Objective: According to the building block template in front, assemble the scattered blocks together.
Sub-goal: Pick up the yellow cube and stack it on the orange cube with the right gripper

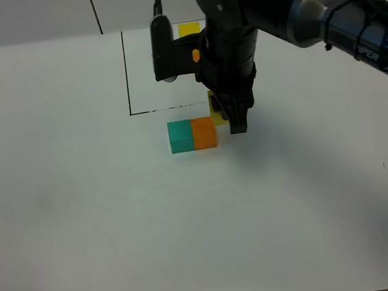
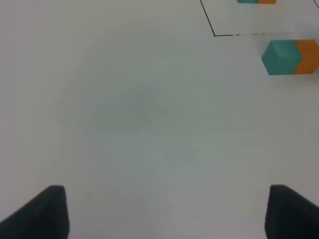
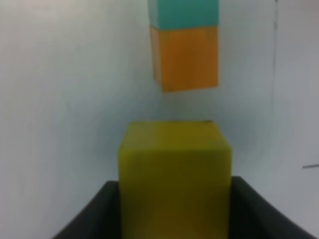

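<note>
Right gripper clamped on small matte yellow cube, hovering just far-right of joined matte teal cube and orange cube. I'd guess it completes the L. Black-lined template mostly hidden behind arm. Left gripper wide, idle, empty.

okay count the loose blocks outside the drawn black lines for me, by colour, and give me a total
Teal block: 1
Orange block: 1
Yellow block: 1, clamped in the right gripper
Total: 3
</note>
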Controlling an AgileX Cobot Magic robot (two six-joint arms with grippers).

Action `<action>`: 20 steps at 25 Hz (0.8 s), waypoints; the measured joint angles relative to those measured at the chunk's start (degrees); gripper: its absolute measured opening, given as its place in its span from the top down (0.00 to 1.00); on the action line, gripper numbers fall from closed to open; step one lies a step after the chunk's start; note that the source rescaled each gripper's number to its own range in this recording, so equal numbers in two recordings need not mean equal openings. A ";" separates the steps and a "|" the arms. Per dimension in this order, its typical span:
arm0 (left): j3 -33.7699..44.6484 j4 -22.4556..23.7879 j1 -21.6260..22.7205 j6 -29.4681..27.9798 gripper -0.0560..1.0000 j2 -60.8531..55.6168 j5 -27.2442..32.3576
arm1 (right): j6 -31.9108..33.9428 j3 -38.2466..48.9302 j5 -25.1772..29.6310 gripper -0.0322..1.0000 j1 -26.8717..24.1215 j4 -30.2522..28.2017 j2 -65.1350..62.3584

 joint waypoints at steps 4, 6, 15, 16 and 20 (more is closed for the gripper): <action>0.00 0.00 0.00 0.00 0.14 0.00 0.00 | -3.47 -5.70 0.17 0.95 0.05 2.75 5.66; 0.00 0.00 0.00 0.00 0.14 0.00 0.00 | -4.62 -8.58 0.21 0.95 0.05 4.06 7.86; 0.00 0.00 0.00 0.00 0.14 0.00 0.00 | -5.21 -12.61 0.21 0.95 -0.60 5.98 11.19; 0.00 0.00 0.00 0.00 0.14 0.00 0.00 | -5.21 -12.61 0.16 0.95 -0.80 6.16 11.36; 0.00 0.00 0.00 0.00 0.14 0.00 0.00 | -5.40 -12.61 0.21 0.95 -1.93 6.46 11.48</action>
